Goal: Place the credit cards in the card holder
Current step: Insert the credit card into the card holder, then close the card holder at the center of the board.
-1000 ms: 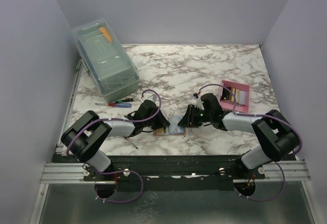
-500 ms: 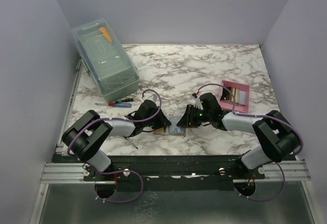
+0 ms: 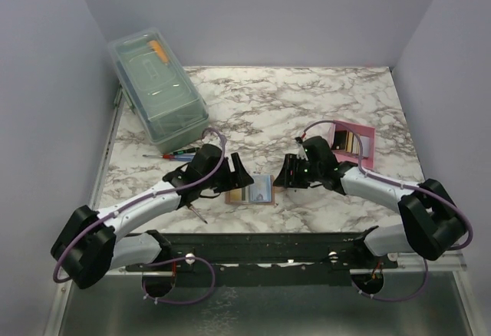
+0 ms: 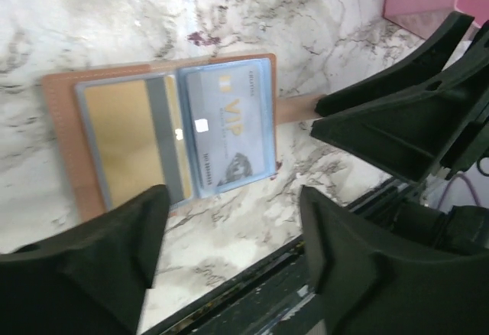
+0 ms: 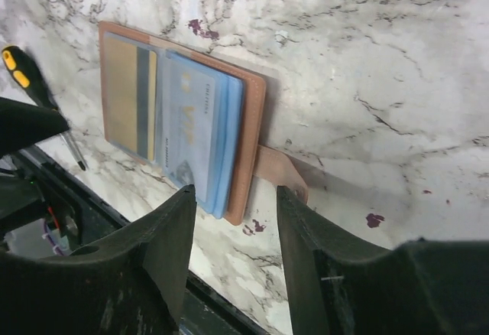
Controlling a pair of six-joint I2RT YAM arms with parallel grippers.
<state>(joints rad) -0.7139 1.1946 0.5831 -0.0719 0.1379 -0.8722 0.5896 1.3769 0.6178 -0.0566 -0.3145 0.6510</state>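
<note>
The tan card holder (image 3: 252, 190) lies open and flat on the marble near the table's front edge. A gold credit card (image 4: 126, 140) sits in its left pocket and a light blue one (image 4: 229, 125) in its right pocket; both also show in the right wrist view, gold card (image 5: 128, 102) and blue card (image 5: 195, 132). The holder's strap (image 5: 279, 170) sticks out toward my right gripper. My left gripper (image 3: 234, 173) hovers open just left of the holder, nothing between its fingers (image 4: 84, 266). My right gripper (image 3: 288, 171) stands open just right of it, also empty.
A pink slotted tray (image 3: 353, 143) with cards is at the right. A clear lidded box (image 3: 157, 90) stands at the back left, with a screwdriver (image 3: 173, 154) in front of it and another screwdriver (image 5: 30, 82) near the front edge. The table's front rail (image 4: 252, 274) runs right below the holder.
My left gripper has opened wide and drawn back off the holder, its arm now stretched out lower. My right gripper has opened further. The holder now lies uncovered, spread open.
</note>
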